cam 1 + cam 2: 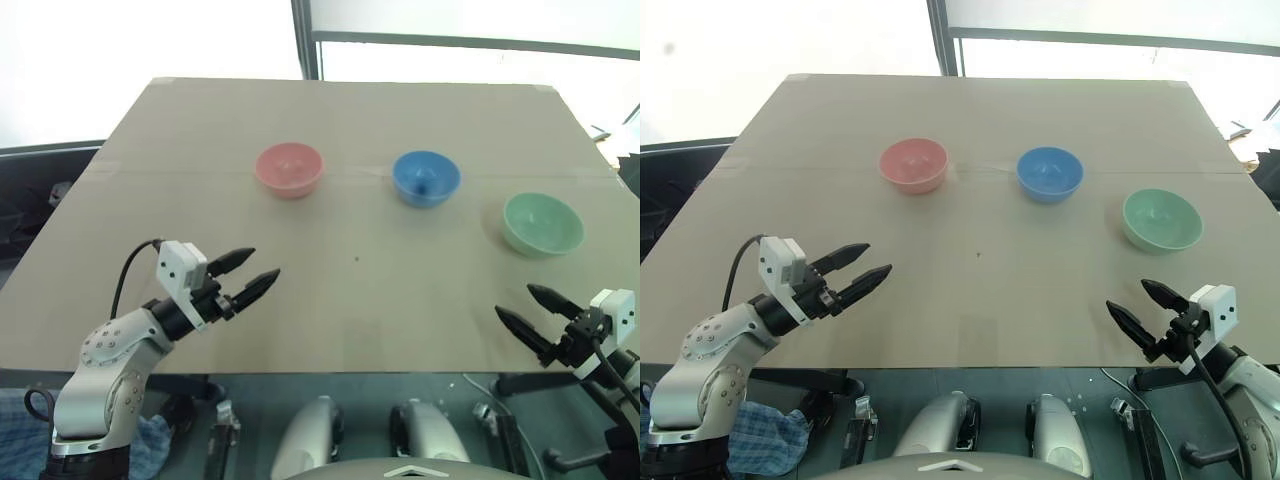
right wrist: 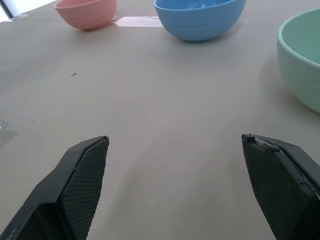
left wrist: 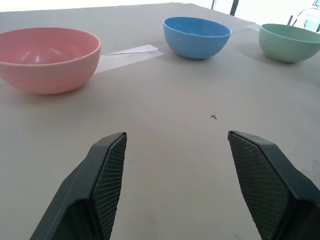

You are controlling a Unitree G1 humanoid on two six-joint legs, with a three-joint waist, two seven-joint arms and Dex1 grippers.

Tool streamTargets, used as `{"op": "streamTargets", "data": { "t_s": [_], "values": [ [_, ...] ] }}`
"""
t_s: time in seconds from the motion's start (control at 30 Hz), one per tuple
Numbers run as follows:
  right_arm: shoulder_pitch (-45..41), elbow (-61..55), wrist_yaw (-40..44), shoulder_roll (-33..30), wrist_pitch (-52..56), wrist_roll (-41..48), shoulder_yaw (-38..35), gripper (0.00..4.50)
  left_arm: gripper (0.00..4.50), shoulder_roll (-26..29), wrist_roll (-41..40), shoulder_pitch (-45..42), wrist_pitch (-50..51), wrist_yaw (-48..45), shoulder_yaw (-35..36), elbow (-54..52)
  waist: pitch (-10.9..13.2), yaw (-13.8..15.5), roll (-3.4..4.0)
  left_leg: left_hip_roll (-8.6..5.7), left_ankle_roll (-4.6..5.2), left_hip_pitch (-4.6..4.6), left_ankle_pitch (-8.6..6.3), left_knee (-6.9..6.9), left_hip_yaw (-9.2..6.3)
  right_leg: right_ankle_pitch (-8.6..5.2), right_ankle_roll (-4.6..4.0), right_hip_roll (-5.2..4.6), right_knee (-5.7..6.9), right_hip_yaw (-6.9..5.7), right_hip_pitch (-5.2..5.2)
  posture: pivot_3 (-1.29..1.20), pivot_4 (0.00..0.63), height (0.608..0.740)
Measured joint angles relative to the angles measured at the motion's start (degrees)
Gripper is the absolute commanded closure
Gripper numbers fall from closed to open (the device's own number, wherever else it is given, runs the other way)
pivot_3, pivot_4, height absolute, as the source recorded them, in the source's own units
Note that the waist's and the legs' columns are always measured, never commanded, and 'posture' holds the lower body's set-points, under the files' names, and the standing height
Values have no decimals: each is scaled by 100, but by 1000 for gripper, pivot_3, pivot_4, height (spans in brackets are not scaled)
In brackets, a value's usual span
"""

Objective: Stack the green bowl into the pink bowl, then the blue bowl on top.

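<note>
Both tools hover empty, fingers spread, over the near edge of the desk (image 1: 330, 120).
Left tool (image 1: 245, 275) sits nearer the pink bowl (image 1: 289, 168); right tool (image 1: 533, 310) is near the green bowl (image 1: 542, 223). Blue bowl (image 1: 426, 177) stands between those two, apart from both.

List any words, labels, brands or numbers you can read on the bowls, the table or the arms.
None: no readable text in these views.
pink bowl: plain, unmarked.
blue bowl: plain, unmarked.
green bowl: plain, unmarked.
table: bare brown surface with a strip of pale tape, nothing printed on it.
</note>
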Motion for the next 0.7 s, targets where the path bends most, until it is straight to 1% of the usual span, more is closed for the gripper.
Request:
{"op": "streamTargets", "data": {
  "t_s": [0.27, 0.7],
  "values": [
    [84, 53, 25, 72, -297, -64, 2, 0, 1094, -39, 0, -27, -41, -2, -119, 1, 0, 2, 0, 0, 0, 0, 0, 0, 0, 0, 0, 0, 0, 0, 0, 0, 150, 740],
    [92, 43, -9, 80, -377, -76, 77, 0, 1094, -43, 1, -92, -93, 11, -172, 6, 0, 2, 0, 0, 0, 0, 0, 0, 0, 0, 0, 0, 1, 0, 1, 0, 150, 740]
  ]
}}
